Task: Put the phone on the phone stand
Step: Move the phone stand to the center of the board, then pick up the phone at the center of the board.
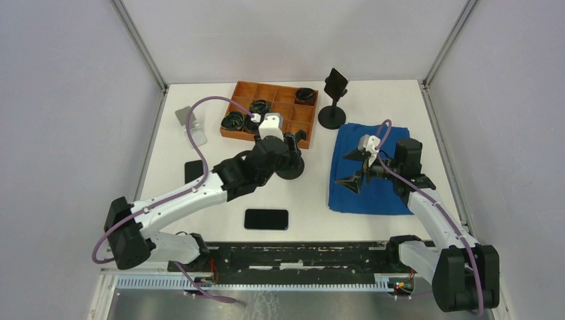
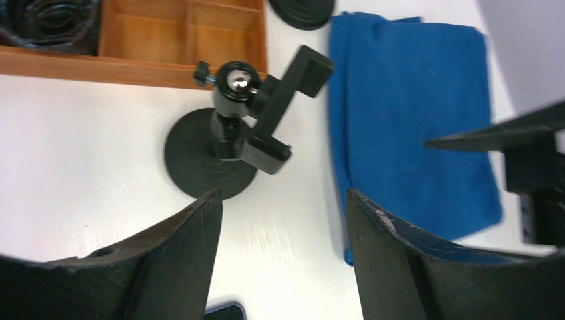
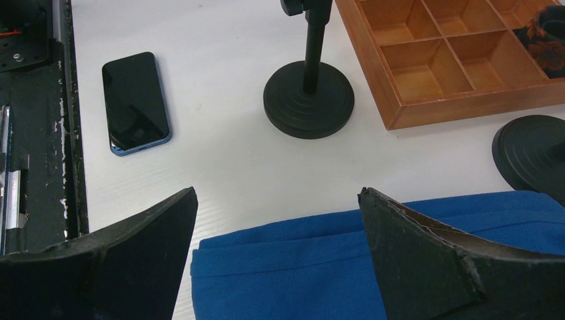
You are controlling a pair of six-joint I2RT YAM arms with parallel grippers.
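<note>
Flat on the white counter (image 1: 393, 107), screen up, close to the front edge and between the two arm bases: the phone (image 1: 266, 219), black glass with a blue rim in the right wrist view. Not touched by either hand, and well apart from both.

At the left hand (image 2: 283, 197): wide open, nothing between the fingers (image 2: 180, 253). Poised just short of the phone stand (image 2: 230, 127), whose round black base sits flat on the counter in front of the fingertips. Upright on that base, a short post with a ball joint on top; tilted off to one side of the joint, the black clamp arm, with no phone in it. Just beyond the stand, the front wall of a wooden tray (image 3: 460, 110) split into compartments, some of them holding black coiled things.

At the right hand (image 3: 276, 197): spread as wide as the left or wider, holding nothing, hanging over the near part of a blue cloth (image 1: 373, 193) laid on the right side of the counter. Pointed toward the middle of the counter, with the phone and the stand both in its wrist view.

Farther back, beside the tray's right end and at the cloth's far edge: a second stand (image 1: 332, 115), upright on its own round base.
</note>
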